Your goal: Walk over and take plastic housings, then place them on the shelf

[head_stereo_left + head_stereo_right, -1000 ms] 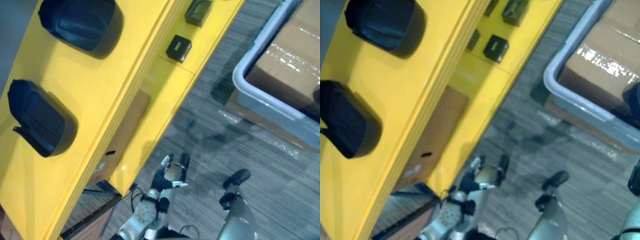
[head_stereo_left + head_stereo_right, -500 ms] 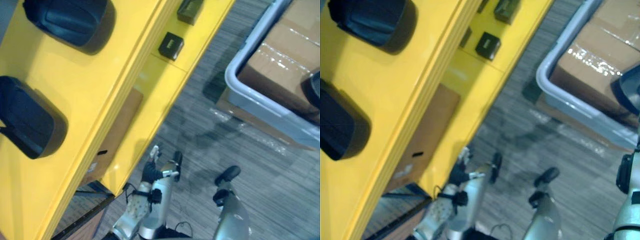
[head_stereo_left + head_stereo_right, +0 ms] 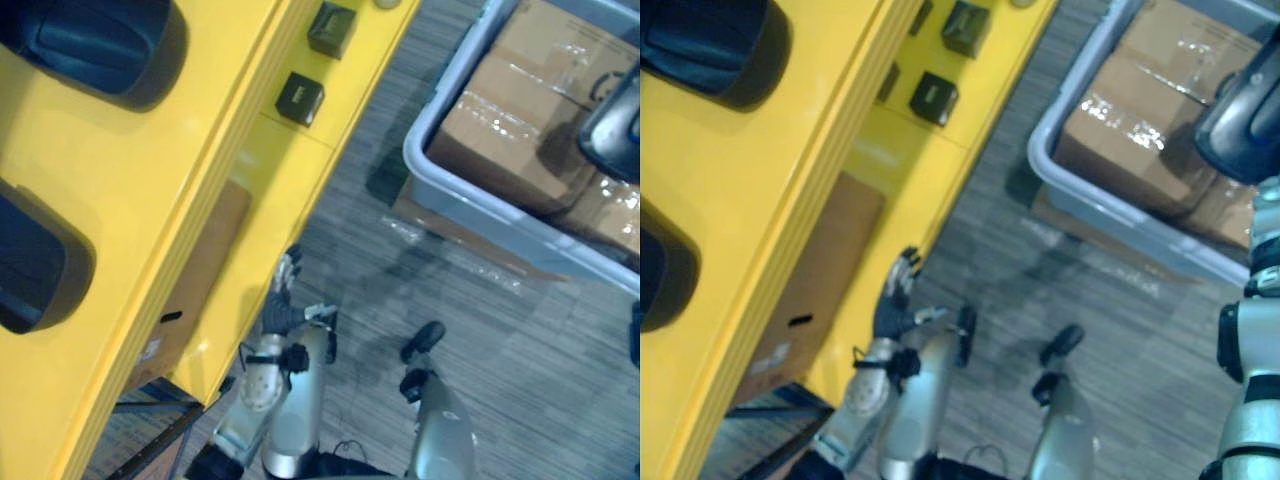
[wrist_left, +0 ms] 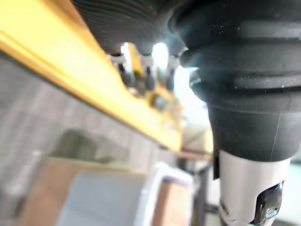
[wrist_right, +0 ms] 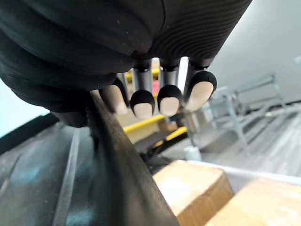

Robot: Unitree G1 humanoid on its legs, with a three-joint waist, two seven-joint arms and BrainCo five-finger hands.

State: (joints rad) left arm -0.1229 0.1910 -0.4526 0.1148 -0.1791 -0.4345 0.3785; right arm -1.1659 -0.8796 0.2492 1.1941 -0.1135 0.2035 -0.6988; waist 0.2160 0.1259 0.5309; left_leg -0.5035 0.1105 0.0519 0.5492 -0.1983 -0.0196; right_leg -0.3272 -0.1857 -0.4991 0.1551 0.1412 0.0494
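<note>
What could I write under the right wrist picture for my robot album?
Right hand grips the rim of a black plastic housing, cardboard boxes showing past it.

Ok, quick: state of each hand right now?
Left hand: open, holding nothing.
Right hand: shut on a dark housing.

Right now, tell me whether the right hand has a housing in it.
Yes, the right hand has its fingers curled over the rim of a dark plastic housing.
</note>
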